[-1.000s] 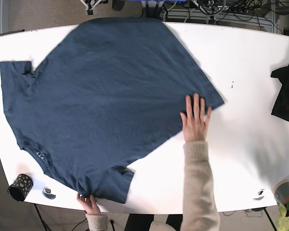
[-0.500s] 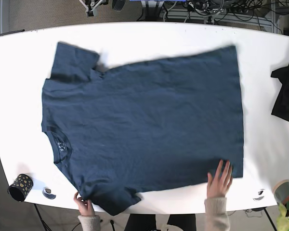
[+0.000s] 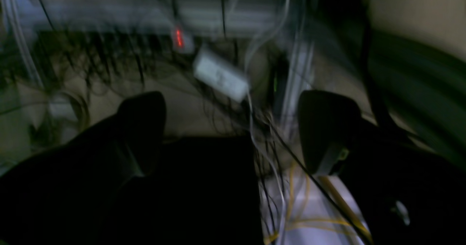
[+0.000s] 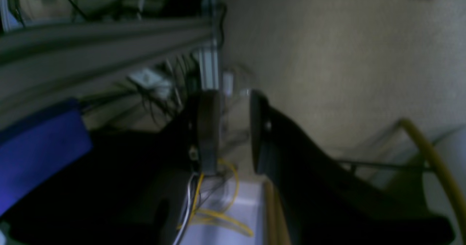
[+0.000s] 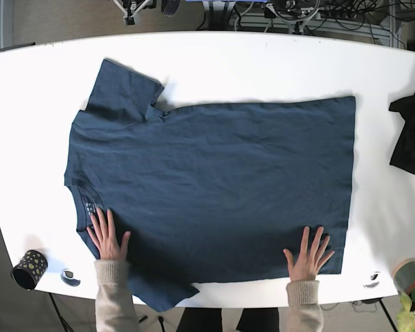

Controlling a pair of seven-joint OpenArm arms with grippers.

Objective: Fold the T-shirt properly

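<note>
My left gripper (image 3: 233, 128) gapes wide, right gripper (image 4: 235, 128) barely parted, both empty; limp T-shirt (image 5: 214, 187) needs pinching at bottom-right hem corners.

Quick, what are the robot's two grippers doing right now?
Left gripper: open, holding nothing.
Right gripper: slightly open, holding nothing.

A white table (image 5: 263, 66) bears a spread navy T-shirt (image 5: 221, 180) and a speckled cup (image 5: 29, 268).
</note>
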